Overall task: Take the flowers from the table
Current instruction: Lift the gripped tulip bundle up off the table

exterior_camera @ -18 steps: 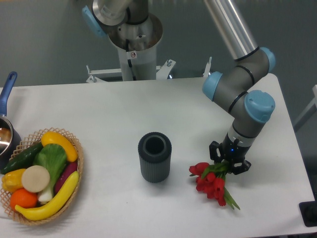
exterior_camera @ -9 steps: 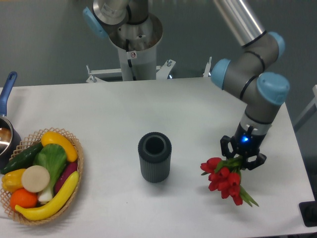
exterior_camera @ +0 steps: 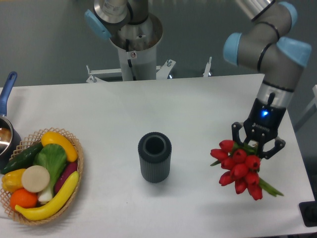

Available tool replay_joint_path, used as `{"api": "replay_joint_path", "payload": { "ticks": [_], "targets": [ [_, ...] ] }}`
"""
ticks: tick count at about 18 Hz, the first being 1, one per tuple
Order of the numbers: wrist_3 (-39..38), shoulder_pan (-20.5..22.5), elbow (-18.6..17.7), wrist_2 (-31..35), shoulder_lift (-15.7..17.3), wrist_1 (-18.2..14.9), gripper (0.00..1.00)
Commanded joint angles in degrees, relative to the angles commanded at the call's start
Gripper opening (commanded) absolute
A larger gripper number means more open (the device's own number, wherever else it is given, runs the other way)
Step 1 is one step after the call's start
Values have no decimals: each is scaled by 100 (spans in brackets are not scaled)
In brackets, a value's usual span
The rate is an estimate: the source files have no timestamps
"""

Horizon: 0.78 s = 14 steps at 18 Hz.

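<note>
While I watch from the fixed camera, my gripper (exterior_camera: 258, 147) hangs over the right side of the table (exterior_camera: 198, 109), its black fingers (exterior_camera: 239, 135) clamped on the stems of the flowers (exterior_camera: 238, 166). The jaws are drawn in close around the bunch, with green stem showing between them. The red tulip heads fan out below and to the left of the gripper, and a few green leaves stick out toward the near right. The bunch hangs tilted from the gripper, with even the lowest heads clear of the tabletop. A blue light glows on the wrist just above the fingers.

Left of the flowers, well apart, the dark ribbed vase (exterior_camera: 154, 157) stands upright near the middle of the table, its mouth open to the camera. At the near left corner sits a wicker basket (exterior_camera: 78, 166) piled with toy produce: a banana, a cucumber, an orange, an aubergine. Just beyond it, at the left edge, a pot with a blue handle (exterior_camera: 8, 89) pokes into view. The arm's base column (exterior_camera: 132, 47) rises behind the far edge.
</note>
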Motion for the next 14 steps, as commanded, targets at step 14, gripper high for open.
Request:
{"api": "replay_joint_path", "payload": {
  "ticks": [14],
  "targets": [
    [-317, 545, -123, -1065, 317, 0, 35]
  ]
}}
